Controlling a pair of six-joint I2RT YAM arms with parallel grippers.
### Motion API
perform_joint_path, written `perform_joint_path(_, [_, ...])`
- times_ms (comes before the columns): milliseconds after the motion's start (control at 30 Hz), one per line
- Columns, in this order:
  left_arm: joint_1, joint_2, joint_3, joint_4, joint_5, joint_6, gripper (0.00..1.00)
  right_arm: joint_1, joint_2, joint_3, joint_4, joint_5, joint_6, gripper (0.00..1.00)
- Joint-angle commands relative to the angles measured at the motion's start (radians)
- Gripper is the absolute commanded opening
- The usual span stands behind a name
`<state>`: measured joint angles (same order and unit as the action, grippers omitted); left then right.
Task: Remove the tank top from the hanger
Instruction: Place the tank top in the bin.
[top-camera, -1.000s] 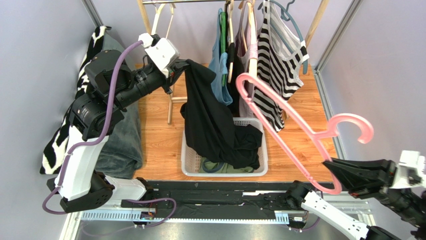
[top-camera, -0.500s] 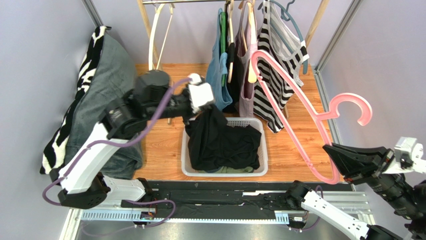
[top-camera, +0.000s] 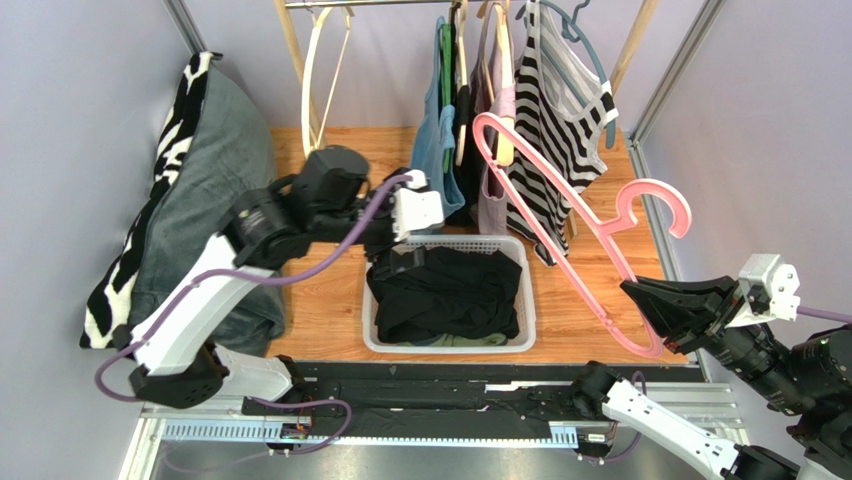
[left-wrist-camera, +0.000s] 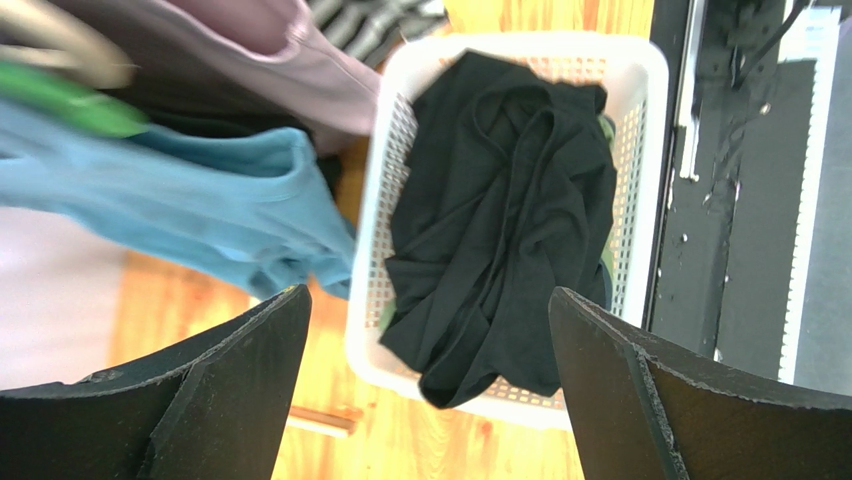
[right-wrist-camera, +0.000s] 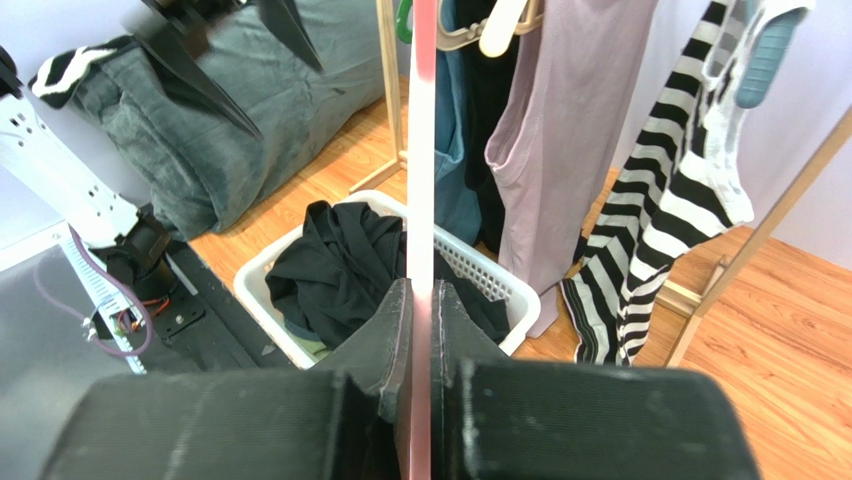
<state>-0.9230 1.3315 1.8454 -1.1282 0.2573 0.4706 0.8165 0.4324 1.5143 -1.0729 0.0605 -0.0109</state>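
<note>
Since the tank top (top-camera: 445, 295) lies heaped in the basket (top-camera: 372, 335), off the hanger (right-wrist-camera: 422, 150), the task looks done as far as I can judge. Seen from the top, the heap sits at center, long axis roughly 9 to 3 o'clock. The left gripper (left-wrist-camera: 428, 300) hangs just over the basket's 10 o'clock corner, cloth directly below it, so the left arm is much the nearer. Its fingers (left-wrist-camera: 230, 380) are spread wide, nothing between them, touching nothing. The right gripper (top-camera: 640, 300) is well apart at 4 o'clock, clamped tight on the bare pink hanger's shoulder arm, hook pointing toward 2. Any further pick would be a straight drop for the left.
</note>
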Motion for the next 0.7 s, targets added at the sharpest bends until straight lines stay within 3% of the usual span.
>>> perform_joint_path(0, [-0.004,-0.139,0.07,0.008,0.037,0.029,0.97,-0.002,0.042,-0.008,0.024,-0.085,-0.027,0.0])
perform_joint_path(200, [-0.002,-0.195,0.161,-0.016,0.046,0.086,0.97,-0.002,0.149,-0.038,-0.061,-0.394,-0.08,0.0])
perform_joint_path(333, [0.001,-0.193,0.207,-0.061,0.06,0.145,0.98,-0.004,0.216,-0.075,-0.049,-0.508,-0.084,0.0])
perform_joint_path(400, [0.003,-0.204,0.195,-0.086,0.085,0.158,0.98,-0.002,0.229,-0.083,-0.039,-0.562,-0.099,0.0])
perform_joint_path(533, [0.003,-0.225,0.105,-0.202,0.261,0.2,0.98,-0.002,0.273,-0.072,-0.039,-0.613,-0.13,0.0])
perform_joint_path(667, [0.003,-0.241,-0.003,-0.191,0.296,0.175,0.98,-0.002,0.305,-0.062,-0.041,-0.636,-0.165,0.0])
